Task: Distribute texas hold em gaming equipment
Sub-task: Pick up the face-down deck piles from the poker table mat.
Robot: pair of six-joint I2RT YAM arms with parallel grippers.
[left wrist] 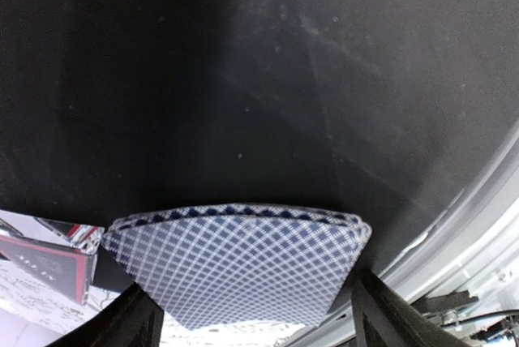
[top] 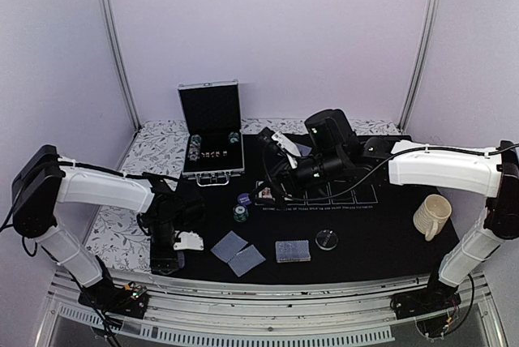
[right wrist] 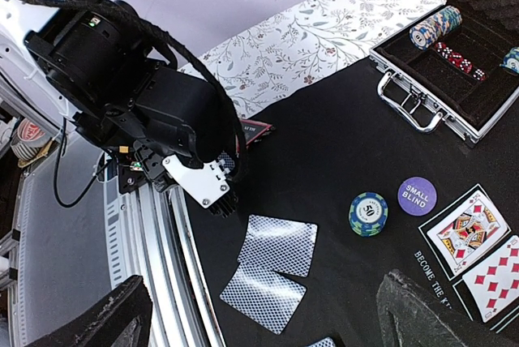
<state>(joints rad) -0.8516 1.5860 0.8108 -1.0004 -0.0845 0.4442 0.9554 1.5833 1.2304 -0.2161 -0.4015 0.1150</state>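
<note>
Cards with blue checked backs sit bowed between the left jaws, gripped by their side edges over the black mat near the worktop's front left, while the right jaws hang wide open and empty near a green chip stack.

I read "SMALL BLIND" in white on the purple disc. White print on the mat begins "BECOME THE K"; the rest is hidden from me. One face-up card shows red diamond pips. On the face card beside it, I cannot confirm the index. The chip emblem and a red-framed label are illegible.
</note>
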